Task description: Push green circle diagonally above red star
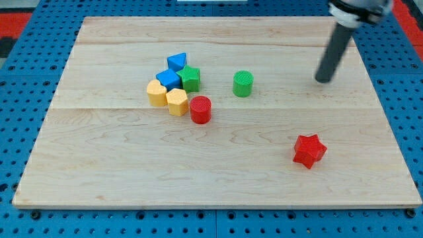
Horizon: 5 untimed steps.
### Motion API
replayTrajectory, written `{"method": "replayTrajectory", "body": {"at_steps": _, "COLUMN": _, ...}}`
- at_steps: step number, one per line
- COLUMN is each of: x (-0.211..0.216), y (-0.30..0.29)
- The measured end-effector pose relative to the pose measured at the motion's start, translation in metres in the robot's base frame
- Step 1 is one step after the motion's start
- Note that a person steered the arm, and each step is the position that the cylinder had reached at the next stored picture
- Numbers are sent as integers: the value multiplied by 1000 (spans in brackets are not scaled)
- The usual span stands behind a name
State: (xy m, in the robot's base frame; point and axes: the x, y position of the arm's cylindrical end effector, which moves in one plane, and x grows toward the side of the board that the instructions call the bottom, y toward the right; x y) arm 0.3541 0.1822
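The green circle (242,84) stands alone on the wooden board, above the middle. The red star (308,151) lies toward the view's lower right, apart from everything else. My tip (322,80) is at the view's upper right, well to the right of the green circle and above the red star, touching neither.
A cluster sits left of the green circle: a blue block (176,62), a second blue block (169,79), a green star (190,79), two yellow blocks (156,93) (176,102) and a red cylinder (200,109). The board's edge (218,205) borders blue pegboard.
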Motion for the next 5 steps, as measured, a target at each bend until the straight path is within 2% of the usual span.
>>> {"method": "replayTrajectory", "body": {"at_steps": 1, "x": 0, "y": -62}}
{"method": "replayTrajectory", "body": {"at_steps": 2, "x": 36, "y": -93}}
{"method": "replayTrajectory", "body": {"at_steps": 3, "x": 42, "y": -99}}
{"method": "replayTrajectory", "body": {"at_steps": 4, "x": -18, "y": -75}}
{"method": "replayTrajectory", "body": {"at_steps": 5, "x": -25, "y": -189}}
